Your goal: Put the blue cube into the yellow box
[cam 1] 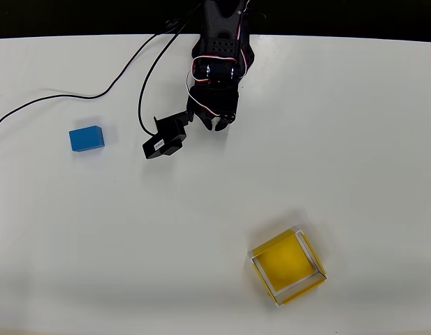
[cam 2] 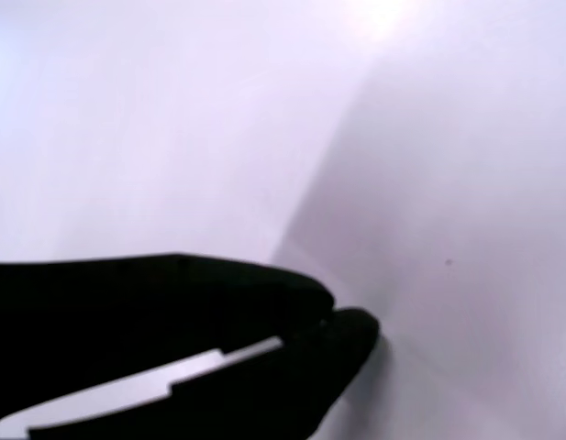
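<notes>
Blue cube (cam 1: 86, 138): lies flat on the white table (cam 1: 355, 139), toward the left side in the overhead view, apart from everything else. A black cable (cam 1: 54, 100) runs across the table just beyond it, toward the far edge.

Gripper (cam 1: 216, 123): black, at the end of the black arm (cam 1: 218, 56) that reaches in from the far edge of the table, near the middle of the overhead view. It holds nothing. In the wrist view the two black fingertips (cam 2: 351, 330) meet, with no gap showing between them, so the jaws are closed and empty above the bare white surface.

Cube relative to gripper: well to the gripper's left in the overhead view and a little nearer to the viewer's side; bare table lies between them, no contact.

Wrist camera (cam 1: 164, 141): small black block jutting out at the arm's lower left in the overhead view, between the gripper and the cube.

Yellow box (cam 1: 288, 268): open top, white rim, yellow floor, turned at an angle; stands on the near right part of the table, well apart from both gripper and cube. Nothing inside it.
</notes>
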